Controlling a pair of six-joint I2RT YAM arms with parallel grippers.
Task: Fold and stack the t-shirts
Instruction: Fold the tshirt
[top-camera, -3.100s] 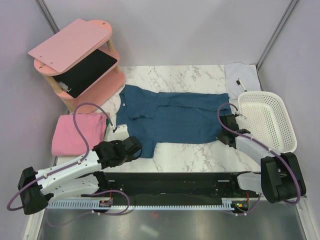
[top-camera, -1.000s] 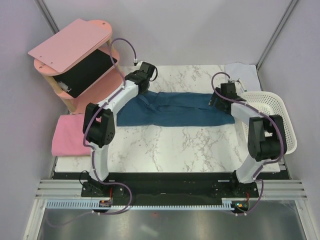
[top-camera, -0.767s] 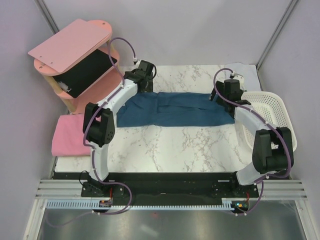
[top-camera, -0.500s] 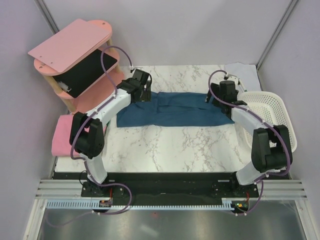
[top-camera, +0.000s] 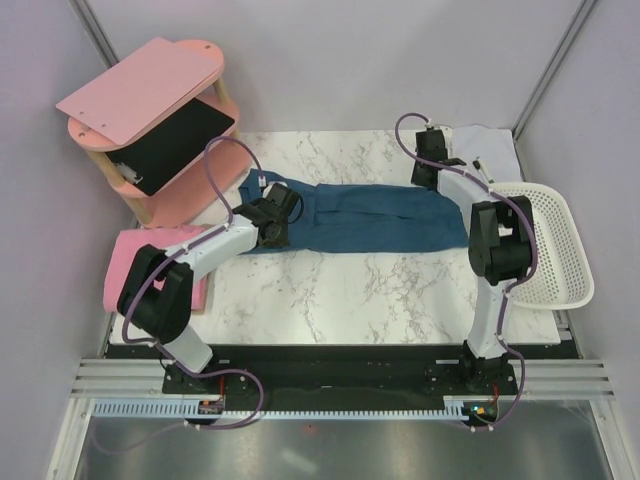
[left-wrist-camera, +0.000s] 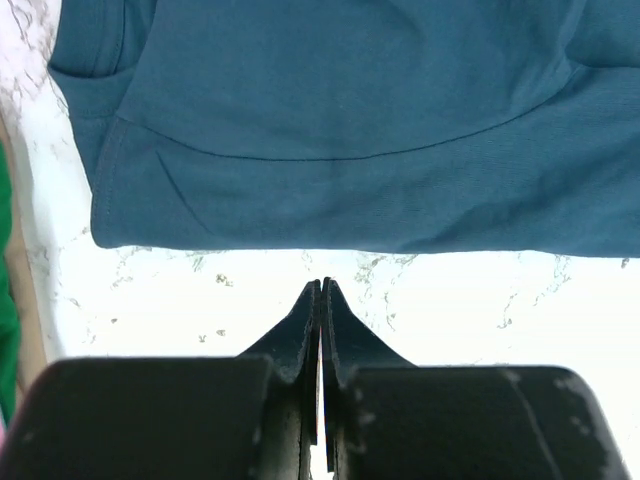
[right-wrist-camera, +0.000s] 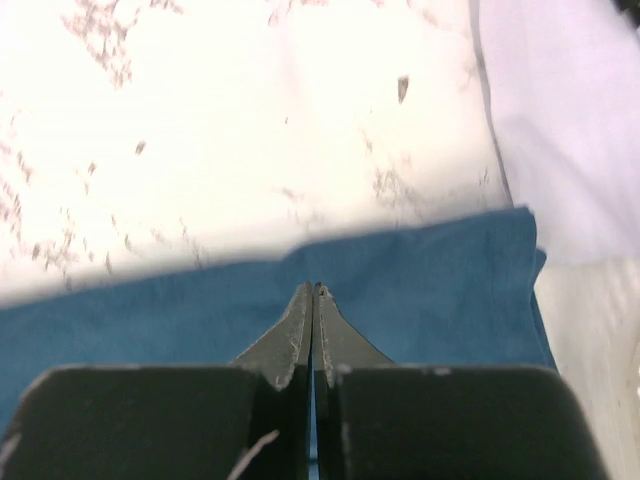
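Note:
The dark teal-blue t-shirt (top-camera: 360, 215) lies as a long folded band across the marble table (top-camera: 340, 290). My left gripper (top-camera: 280, 228) is shut and empty. In the left wrist view its tips (left-wrist-camera: 320, 285) hang over bare marble just short of the t-shirt's (left-wrist-camera: 330, 120) near edge, close to its left end. My right gripper (top-camera: 428, 178) is shut too. Its tips (right-wrist-camera: 314, 288) hover over the blue t-shirt (right-wrist-camera: 430, 290) near its far right corner, with no cloth seen between them. The pink t-shirt (top-camera: 150, 265) lies folded at the left, partly behind my left arm.
A pink wooden shelf (top-camera: 150, 100) stands at the back left. A white basket (top-camera: 550, 245) sits at the right edge, beside my right arm. A small white cloth (top-camera: 485, 150) with a pen lies at the back right. Something green (left-wrist-camera: 4, 300) shows at the left wrist view's edge.
The shirt, spread wide three seconds ago, is now a narrow band. Both grippers have shut. My left gripper moved to the shirt's near left edge; my right shifted toward the far right corner.

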